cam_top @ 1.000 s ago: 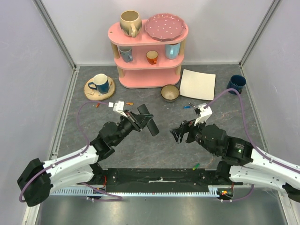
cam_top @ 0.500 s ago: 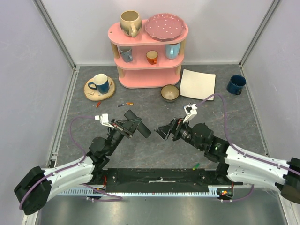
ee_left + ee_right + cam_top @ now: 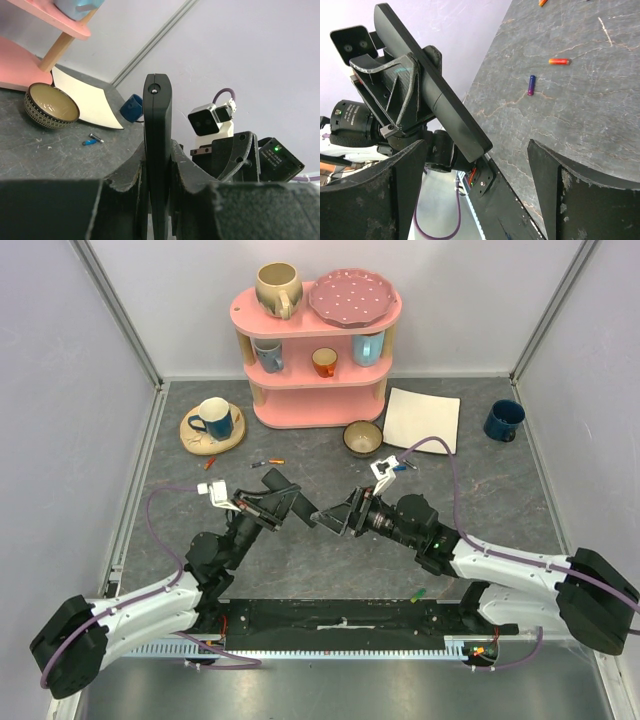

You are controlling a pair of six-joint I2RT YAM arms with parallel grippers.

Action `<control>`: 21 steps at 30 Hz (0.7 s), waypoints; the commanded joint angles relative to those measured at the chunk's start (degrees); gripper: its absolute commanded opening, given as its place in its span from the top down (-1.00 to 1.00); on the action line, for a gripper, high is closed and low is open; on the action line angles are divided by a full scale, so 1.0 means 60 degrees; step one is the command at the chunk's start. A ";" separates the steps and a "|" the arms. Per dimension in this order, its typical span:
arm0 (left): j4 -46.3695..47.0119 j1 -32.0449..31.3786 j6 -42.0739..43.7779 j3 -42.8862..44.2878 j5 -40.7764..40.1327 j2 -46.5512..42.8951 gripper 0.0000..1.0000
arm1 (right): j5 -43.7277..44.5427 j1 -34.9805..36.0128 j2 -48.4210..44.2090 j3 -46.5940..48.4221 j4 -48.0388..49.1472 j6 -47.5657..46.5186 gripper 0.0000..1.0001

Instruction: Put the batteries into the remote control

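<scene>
Flat black oblong plastic remote control (image 3: 157, 150) showing smooth matt finish; dark grey mottled tabletop (image 3: 600, 100) looking rough, stone-like; small patterned ceramic bowl (image 3: 51, 106) gleaming glossy inside

From my remote station I see a dark grey, stone-veined tabletop (image 3: 560, 490) enclosed by a pale lilac-white back wall (image 3: 450, 300), left wall (image 3: 50, 440) and right wall (image 3: 600, 390). These are joined at the far corners by slanting aluminium posts (image 3: 115, 310). A three-tier pink shelf unit (image 3: 320, 418) stands at the middle of the tabletop's far edge, under soft, even light.
</scene>
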 commanded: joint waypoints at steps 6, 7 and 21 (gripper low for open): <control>0.0385 0.0019 0.0351 0.0395 0.0087 0.0088 0.96 | -0.0651 -0.0104 0.0388 0.0304 0.1282 -0.0179 -0.75; 0.0384 0.0019 0.0365 0.0381 0.0087 0.0088 0.96 | -0.0651 -0.0133 0.0402 0.0289 0.1341 -0.0164 -0.75; 0.0355 0.0019 0.0292 0.0351 0.0190 0.0089 0.96 | -0.0769 -0.0163 0.1061 0.0626 0.1590 0.0129 -0.63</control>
